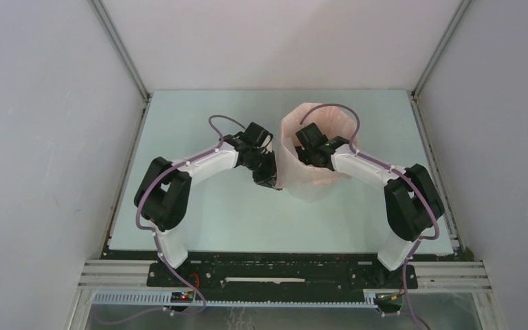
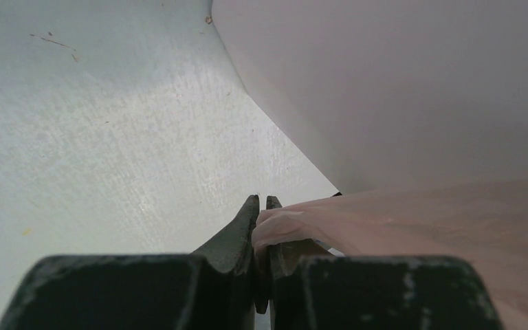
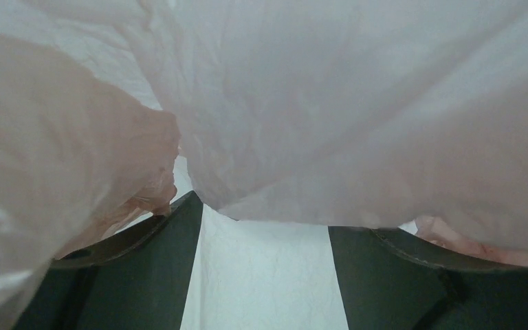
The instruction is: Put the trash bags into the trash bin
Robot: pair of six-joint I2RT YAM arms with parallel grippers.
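The trash bin (image 1: 307,187) stands mid-table with the pale-pink trash bag (image 1: 295,127) pulled over it, film covering its rim and sides. My left gripper (image 1: 268,177) is at the bin's left side, low down, shut on a fold of the pink bag (image 2: 295,223); the bin's white wall (image 2: 399,89) rises just right of it. My right gripper (image 1: 309,148) reaches down into the bin's mouth. Its fingers (image 3: 152,258) stand wide apart with pink film (image 3: 357,117) draped across the tips and nothing pinched between them.
The pale green table top (image 1: 199,220) runs to white enclosure walls at the back and sides (image 1: 55,137). Both arm bases sit on the black rail at the near edge (image 1: 282,271). The bin stands between the two arms.
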